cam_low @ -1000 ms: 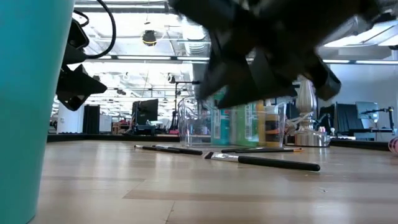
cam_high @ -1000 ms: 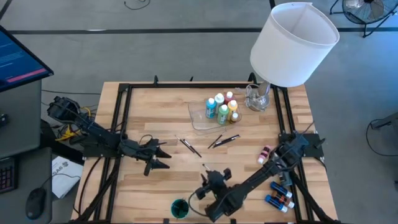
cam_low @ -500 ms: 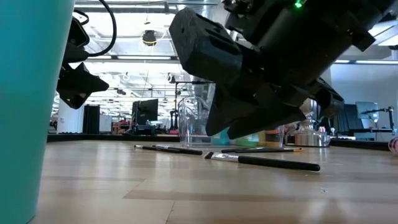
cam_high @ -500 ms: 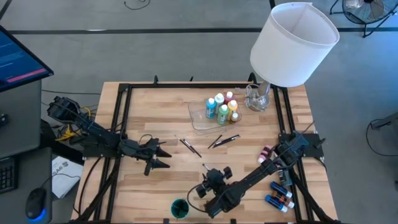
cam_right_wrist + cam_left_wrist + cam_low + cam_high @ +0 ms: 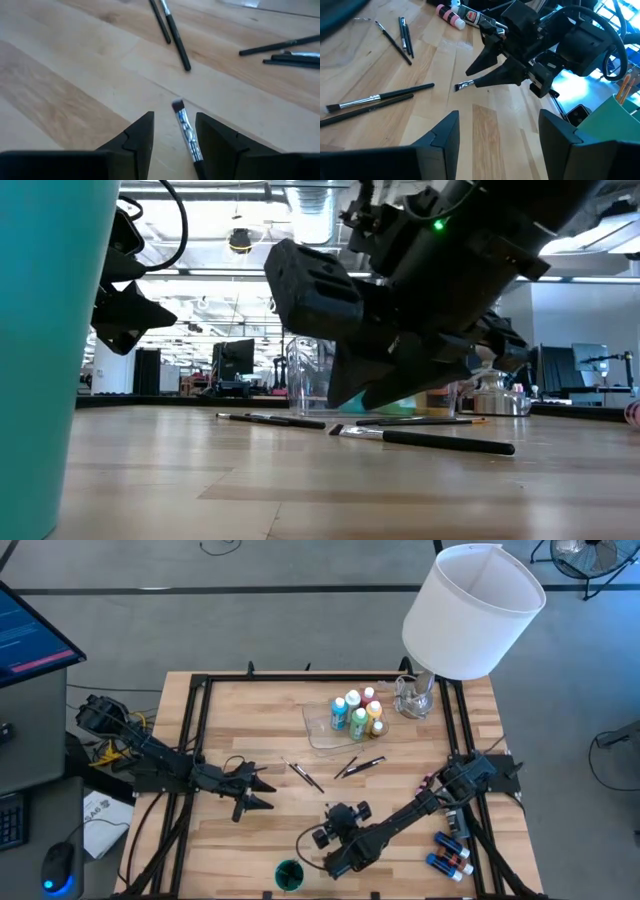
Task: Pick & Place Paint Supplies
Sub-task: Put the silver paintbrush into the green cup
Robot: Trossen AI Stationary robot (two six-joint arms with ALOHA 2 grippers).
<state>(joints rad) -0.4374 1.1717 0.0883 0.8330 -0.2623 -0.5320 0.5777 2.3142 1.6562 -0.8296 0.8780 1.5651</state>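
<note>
A thin dark-handled brush (image 5: 186, 134) lies alone on the wood, bristles toward the far edge. My right gripper (image 5: 173, 124) hangs open over it with one finger on each side; in the low view its tips (image 5: 350, 392) are above the brush (image 5: 420, 440). A pair of brushes and a group of three lie farther back. White-capped paint bottles (image 5: 357, 714) stand at the clear tray (image 5: 318, 732). A pink bottle (image 5: 428, 783) and blue ones (image 5: 450, 858) lie at the right. My left gripper (image 5: 258, 792) waits open at the left.
A teal cup (image 5: 289, 875) stands at the near edge, close to my right arm. The big white lampshade (image 5: 472, 610) and a glass vessel (image 5: 415, 695) stand at the far right corner. A black frame rail (image 5: 195, 730) borders the table.
My right gripper has moved a little toward the table's far edge and sunk toward the lone brush, turning somewhat as it went. The brush lies where it was.
</note>
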